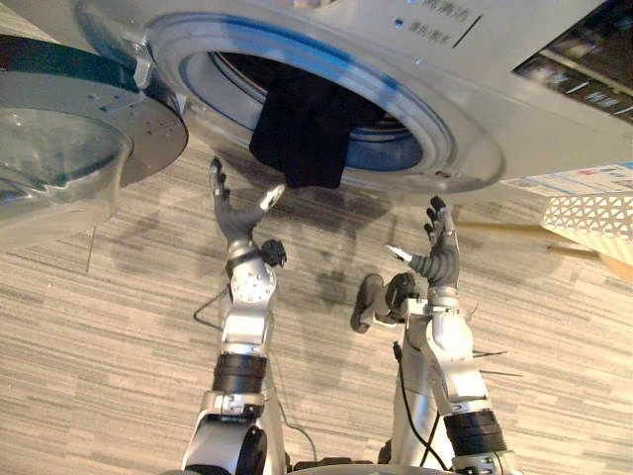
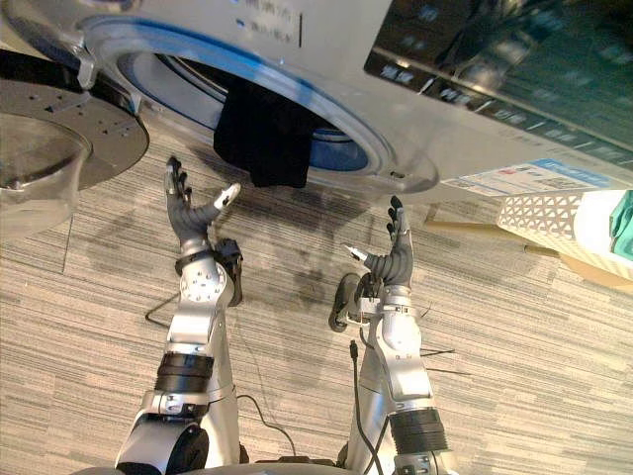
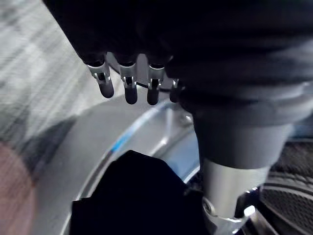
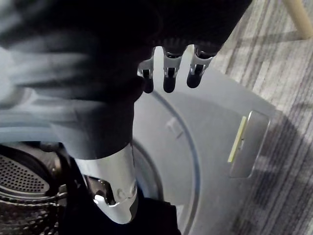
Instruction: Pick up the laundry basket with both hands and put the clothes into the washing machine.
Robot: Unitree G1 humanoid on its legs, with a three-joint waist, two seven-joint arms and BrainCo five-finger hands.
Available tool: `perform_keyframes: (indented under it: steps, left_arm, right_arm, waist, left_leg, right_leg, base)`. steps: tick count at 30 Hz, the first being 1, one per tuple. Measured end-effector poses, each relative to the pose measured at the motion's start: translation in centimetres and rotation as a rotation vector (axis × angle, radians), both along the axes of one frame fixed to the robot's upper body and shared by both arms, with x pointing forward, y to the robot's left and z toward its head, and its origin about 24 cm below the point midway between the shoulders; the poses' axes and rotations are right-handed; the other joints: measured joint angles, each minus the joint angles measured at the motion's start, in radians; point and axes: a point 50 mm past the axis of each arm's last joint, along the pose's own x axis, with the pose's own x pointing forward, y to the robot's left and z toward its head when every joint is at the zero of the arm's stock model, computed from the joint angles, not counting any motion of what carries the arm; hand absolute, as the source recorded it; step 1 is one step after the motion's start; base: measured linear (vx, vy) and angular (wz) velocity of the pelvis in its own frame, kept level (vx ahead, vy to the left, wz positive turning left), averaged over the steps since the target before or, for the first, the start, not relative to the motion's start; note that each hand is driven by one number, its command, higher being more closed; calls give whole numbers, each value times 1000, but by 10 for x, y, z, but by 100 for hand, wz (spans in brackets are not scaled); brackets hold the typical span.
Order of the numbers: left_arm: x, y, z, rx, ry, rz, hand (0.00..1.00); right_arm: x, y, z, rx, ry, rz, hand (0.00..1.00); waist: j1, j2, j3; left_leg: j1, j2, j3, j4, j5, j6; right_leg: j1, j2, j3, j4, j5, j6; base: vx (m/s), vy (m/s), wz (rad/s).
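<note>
Left hand [image 1: 229, 213], right hand [image 1: 438, 252]: I see both spread wide, empty | black cloth garment [image 1: 302, 129] draped over the lower port rim of the silver front-loading washing machine [image 1: 475, 148] | my read: pushing it fully in is left.

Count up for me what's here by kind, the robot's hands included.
washing machine: 1
dark garment hanging from its opening: 1
white lattice basket: 1
hands, both open, left hand and right hand: 2
Total: 5
</note>
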Motion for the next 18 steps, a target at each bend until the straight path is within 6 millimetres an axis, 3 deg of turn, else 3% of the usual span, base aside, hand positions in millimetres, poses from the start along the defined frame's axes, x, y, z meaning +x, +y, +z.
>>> perform_keyframes:
  steps: [5, 9, 10, 13, 14, 18]
  left_arm:
    - [25, -9, -1, -196, 30, -111, 0]
    - [48, -11, 29, -231, -38, -176, 0]
    - [59, -8, 48, -238, -74, -187, 0]
    - [71, -3, 65, -303, -88, -186, 0]
    - [74, -1, 66, -335, -85, -191, 100]
    - [77, 11, 75, -366, -108, -177, 100]
  right_arm:
    - [1, 1, -1, -18, 12, 19, 0]
    - [1, -2, 0, 0, 10, 16, 0]
    - [2, -2, 1, 5, 8, 20, 0]
    - [3, -3, 3, 6, 1, 19, 0]
    - [6, -3, 6, 13, -12, 23, 0]
    - [12, -1, 16, 40, -50, 32, 0]
  waist:
    - [-4, 1, -6]
    - [-7, 1, -6]
    - [-7, 1, -6]
    - [-13, 1, -6]
    - [-23, -1, -1]
    - [-31, -3, 12]
  left_leg:
    - [-4, 12, -4, -3, 2, -2]
    - [-30, 19, -6, 4, 2, -2]
    - [-57, 25, -8, 17, 1, -2]
    - [-96, 28, -11, 48, 0, 1]
    - [-108, 29, -12, 60, 0, 2]
    - [-140, 34, -14, 94, -4, 7]
  right_leg:
    - [-2, 14, -6, -9, 4, -6]
    - [-25, 20, -7, -9, 8, -6]
    - [-51, 29, -6, -3, 13, -4]
    - [-83, 34, -4, 19, 13, -4]
    - [-94, 34, -3, 30, 13, -4]
    - [-124, 34, 6, 58, 14, 1]
  base:
    - [18, -15, -5]
    - [15, 0, -7]
    - [18, 7, -16]
    - [14, 7, -10]
    - [12, 8, -6]
    - [-10, 1, -4]
